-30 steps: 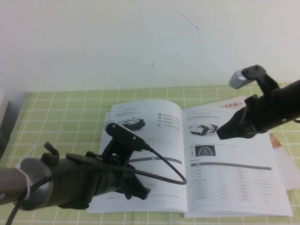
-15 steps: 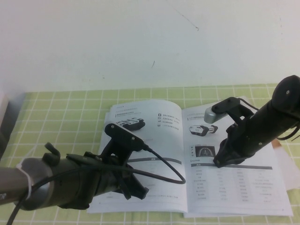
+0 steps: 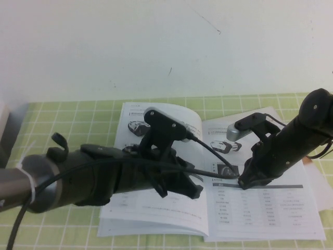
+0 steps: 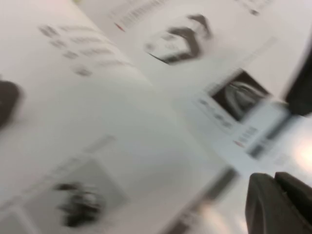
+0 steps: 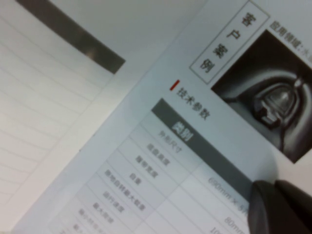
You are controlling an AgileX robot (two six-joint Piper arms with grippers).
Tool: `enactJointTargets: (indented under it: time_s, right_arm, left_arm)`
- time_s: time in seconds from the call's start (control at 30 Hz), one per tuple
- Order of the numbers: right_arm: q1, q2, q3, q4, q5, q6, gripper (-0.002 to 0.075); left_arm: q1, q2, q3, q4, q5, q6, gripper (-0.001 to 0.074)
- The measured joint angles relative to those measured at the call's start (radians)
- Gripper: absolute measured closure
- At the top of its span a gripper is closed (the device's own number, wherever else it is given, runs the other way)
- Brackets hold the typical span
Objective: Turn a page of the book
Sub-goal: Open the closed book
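The book (image 3: 208, 177) is lying open on the green checked surface (image 3: 67, 117), the left-hand page lifted off the pages beneath it; the right tool (image 3: 243, 182) is pressing down on the right-hand page (image 3: 270, 203) close to the spine, its fingers appearing closed together with nothing between them. The left tool (image 3: 195, 190) is reaching across the left-hand page (image 3: 156, 213) toward the spine, and I cannot tell its opening; the turning itself is looking begun, with sweeping over remaining.
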Motion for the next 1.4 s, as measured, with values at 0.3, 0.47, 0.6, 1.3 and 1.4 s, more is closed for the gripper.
enactJointTargets:
  time_s: [0.3, 0.47, 0.6, 1.3, 1.4]
  right_arm:
    - [0.000, 0.000, 0.000, 0.002, 0.000, 0.000, 0.0728]
    - [0.000, 0.000, 0.000, 0.003, 0.000, 0.000, 0.0728]
    - [0.000, 0.000, 0.000, 0.003, 0.000, 0.000, 0.0728]
    - [0.000, -0.234, 0.000, 0.129, -0.037, -0.077, 0.0728]
    - [0.000, -0.301, 0.002, 0.221, -0.037, -0.150, 0.0728]
  left_arm:
    - [0.000, 0.220, -0.098, 0.000, -0.117, 0.041, 0.0738]
    - [0.000, 0.257, -0.109, -0.003, -0.140, 0.041, 0.0738]
    - [-0.002, 0.257, -0.109, -0.006, -0.168, 0.041, 0.0738]
    - [-0.002, -0.090, -0.101, -0.006, -0.229, 0.116, 0.0738]
    - [-0.002, -0.169, -0.091, -0.006, -0.231, 0.117, 0.0738]
